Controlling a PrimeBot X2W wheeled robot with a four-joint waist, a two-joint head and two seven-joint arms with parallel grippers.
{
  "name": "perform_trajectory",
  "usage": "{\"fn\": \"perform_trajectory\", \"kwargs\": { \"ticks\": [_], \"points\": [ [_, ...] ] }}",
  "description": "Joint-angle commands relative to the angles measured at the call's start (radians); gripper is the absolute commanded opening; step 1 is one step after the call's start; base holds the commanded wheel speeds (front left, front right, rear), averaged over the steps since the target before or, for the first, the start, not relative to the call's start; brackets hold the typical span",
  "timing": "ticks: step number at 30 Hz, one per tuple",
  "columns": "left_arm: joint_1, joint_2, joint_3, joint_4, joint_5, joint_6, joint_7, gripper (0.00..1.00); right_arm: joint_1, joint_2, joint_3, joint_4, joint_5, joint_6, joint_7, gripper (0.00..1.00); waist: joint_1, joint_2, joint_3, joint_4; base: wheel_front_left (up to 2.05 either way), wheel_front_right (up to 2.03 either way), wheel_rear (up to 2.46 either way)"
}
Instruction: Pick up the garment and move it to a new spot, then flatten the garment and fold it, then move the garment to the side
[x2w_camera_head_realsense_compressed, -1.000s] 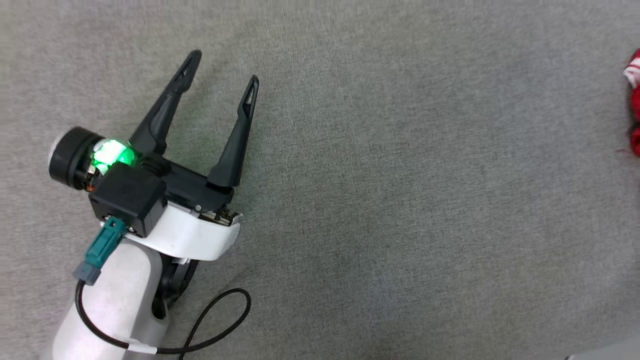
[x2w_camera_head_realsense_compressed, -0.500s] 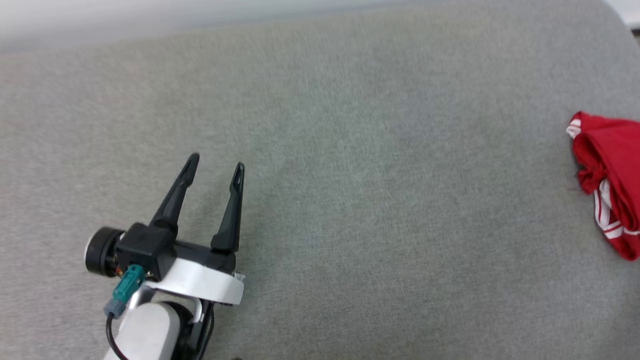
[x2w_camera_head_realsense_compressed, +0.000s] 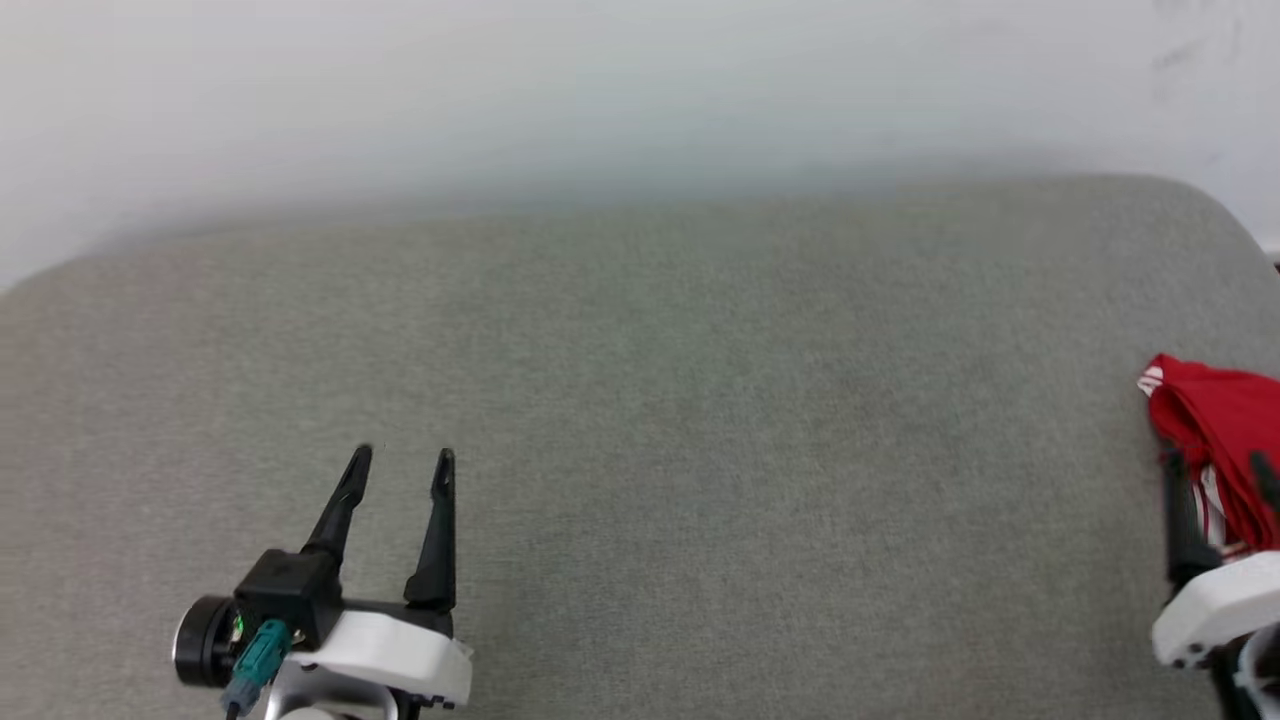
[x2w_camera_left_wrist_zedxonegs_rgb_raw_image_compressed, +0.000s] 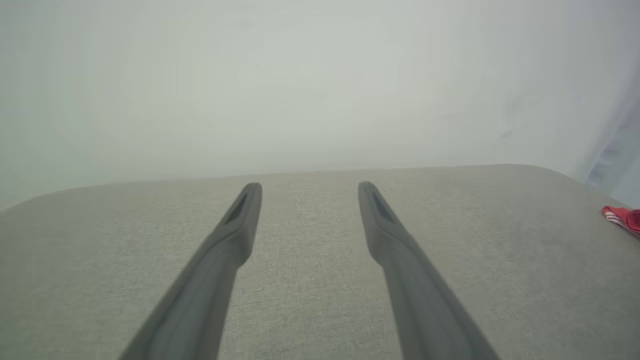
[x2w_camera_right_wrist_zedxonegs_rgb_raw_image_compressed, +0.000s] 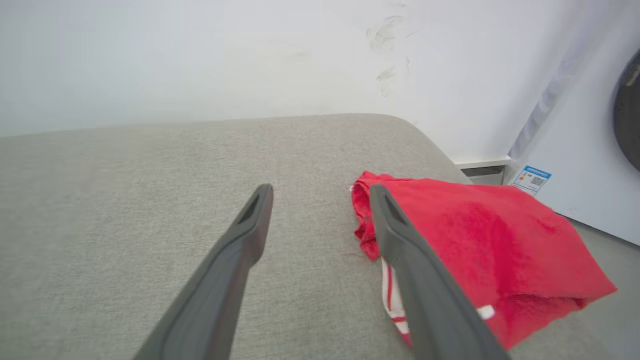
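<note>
Red garment (x2w_camera_right_wrist_zedxonegs_rgb_raw_image_compressed: 480, 235) — right pincer (x2w_camera_right_wrist_zedxonegs_rgb_raw_image_compressed: 320, 194) agape

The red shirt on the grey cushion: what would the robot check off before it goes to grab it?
1. Right gripper open: ok, jaws apart.
2. Left gripper open and empty: ok.
3. Red shirt close to the right gripper: ok, it lies just beside it.
4. Shirt gripped: not ok, it lies loose on the grey surface.
5. Room to set it down: ok, a wide bare stretch between the grippers.
6. Where the collar or hem lies: cannot tell, the shirt is bunched up.
</note>
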Motion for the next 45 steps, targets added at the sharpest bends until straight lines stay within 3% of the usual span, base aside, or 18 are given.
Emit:
{"fn": "perform_trajectory", "kwargs": {
  "ticks": [1,10,21,45],
  "points": [
    [0.023,-0.003,0.009,0.004,-0.006,0.006,-0.005,1.0,0.029,0.012,0.028,-0.019,0.015,-0.001,-0.01,1.0,0.0003,-0.0001,-0.039,0.032,0.0,0.0,0.0],
    [0.073,0.01,0.06,0.002,0.021,0.029,-0.007,1.0,0.127,0.098,0.172,-0.17,0.028,-0.001,-0.019,1.0,0.0003,-0.0001,-0.076,0.056,0.0,0.0,0.0],
    [0.104,-0.005,0.086,0.038,0.044,0.006,-0.006,1.0,0.235,0.135,0.218,-0.331,0.012,-0.001,0.03,1.0,0.0003,-0.0001,-0.103,0.052,0.0,0.0,0.0],
    [0.096,-0.048,0.126,0.115,0.08,-0.049,-0.006,1.0,0.253,0.148,0.204,-0.36,0.017,-0.001,0.052,1.0,0.0003,-0.0001,-0.12,0.058,0.0,0.0,0.0]
  ]
}}
